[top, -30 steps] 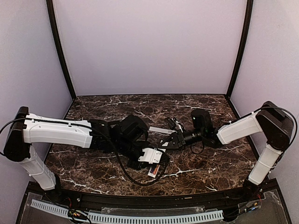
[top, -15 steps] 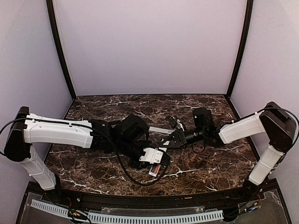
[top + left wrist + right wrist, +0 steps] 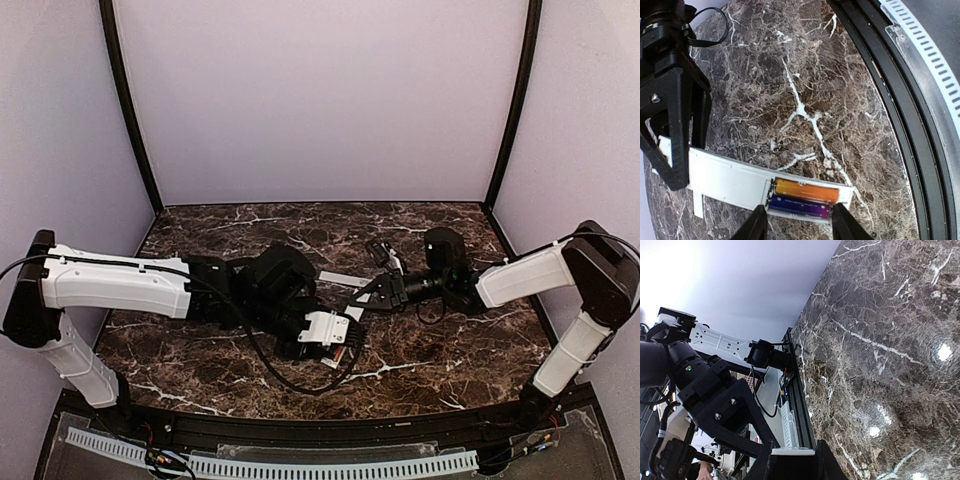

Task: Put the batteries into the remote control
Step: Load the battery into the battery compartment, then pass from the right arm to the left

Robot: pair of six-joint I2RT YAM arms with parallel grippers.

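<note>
Two batteries (image 3: 806,191): lengthwise in remote control (image 3: 730,180)
Recess end: toward left gripper (image 3: 797,222), fingers spread apart
Other end: clamped tight in right gripper (image 3: 792,454)

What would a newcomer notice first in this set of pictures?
An orange battery and a purple battery sit side by side in the recess at one end of the white remote control, near the middle of the dark marble table. The right gripper clamps the remote's other end, while the left gripper hangs open astride the battery end.
</note>
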